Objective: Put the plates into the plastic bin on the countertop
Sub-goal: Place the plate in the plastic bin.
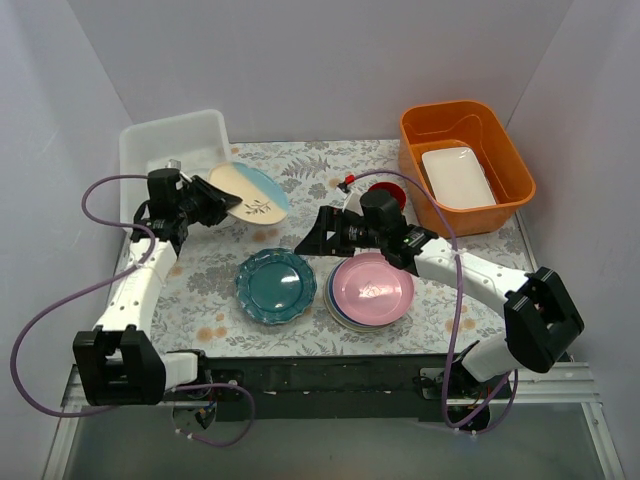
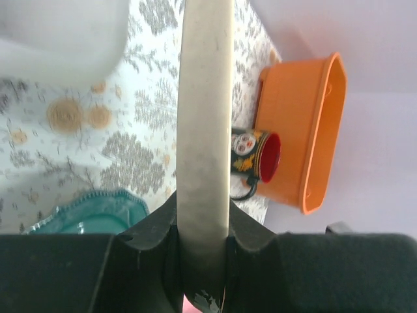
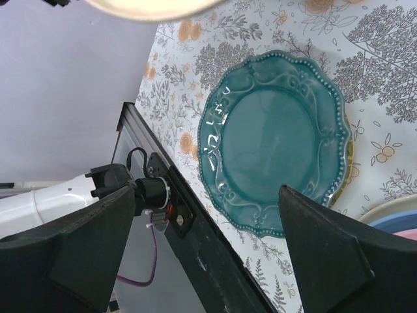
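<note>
We see the left gripper (image 1: 220, 198) clamped on a cream plate (image 1: 257, 192) just beside the bin (image 1: 172, 135) — right gripper (image 1: 306, 241) well away from it, jaws wide apart.

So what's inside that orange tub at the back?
A white rectangular dish lies in the orange tub, covering most of its floor. Whatever might sit beneath the dish is hidden.
</note>
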Robot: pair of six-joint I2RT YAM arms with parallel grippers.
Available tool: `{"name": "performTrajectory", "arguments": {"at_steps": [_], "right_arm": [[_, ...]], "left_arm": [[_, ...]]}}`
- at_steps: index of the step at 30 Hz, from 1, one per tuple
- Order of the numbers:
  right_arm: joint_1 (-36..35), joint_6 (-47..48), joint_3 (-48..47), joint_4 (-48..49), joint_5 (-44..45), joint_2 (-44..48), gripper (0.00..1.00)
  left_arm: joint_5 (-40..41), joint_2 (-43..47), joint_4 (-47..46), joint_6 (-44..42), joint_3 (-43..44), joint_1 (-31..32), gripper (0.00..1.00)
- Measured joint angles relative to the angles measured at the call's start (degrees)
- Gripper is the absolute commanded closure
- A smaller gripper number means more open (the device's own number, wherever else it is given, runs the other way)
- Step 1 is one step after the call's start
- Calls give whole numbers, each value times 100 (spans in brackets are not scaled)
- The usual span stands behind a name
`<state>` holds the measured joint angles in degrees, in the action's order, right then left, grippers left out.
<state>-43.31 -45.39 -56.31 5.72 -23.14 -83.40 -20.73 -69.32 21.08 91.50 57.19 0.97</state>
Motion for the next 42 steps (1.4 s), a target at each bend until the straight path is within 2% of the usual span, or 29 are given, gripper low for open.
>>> {"name": "performTrajectory", "arguments": {"at_steps": [8, 24, 33, 42], "right_arm": [[103, 35, 2, 46, -136, 7, 2], [103, 61, -13, 72, -323, -236, 2], [133, 129, -15, 39, -365, -238, 2], [186, 94, -15, 96, -455, -317, 2]], "left_arm": [[-354, -791, -542, 120, 487, -907, 100], [-651, -1810, -1263, 323, 1132, -1843, 100], [-629, -2371, -1432, 428, 1504, -2081, 100], [-490, -2507, -1460, 428, 1550, -2107, 100]]}}
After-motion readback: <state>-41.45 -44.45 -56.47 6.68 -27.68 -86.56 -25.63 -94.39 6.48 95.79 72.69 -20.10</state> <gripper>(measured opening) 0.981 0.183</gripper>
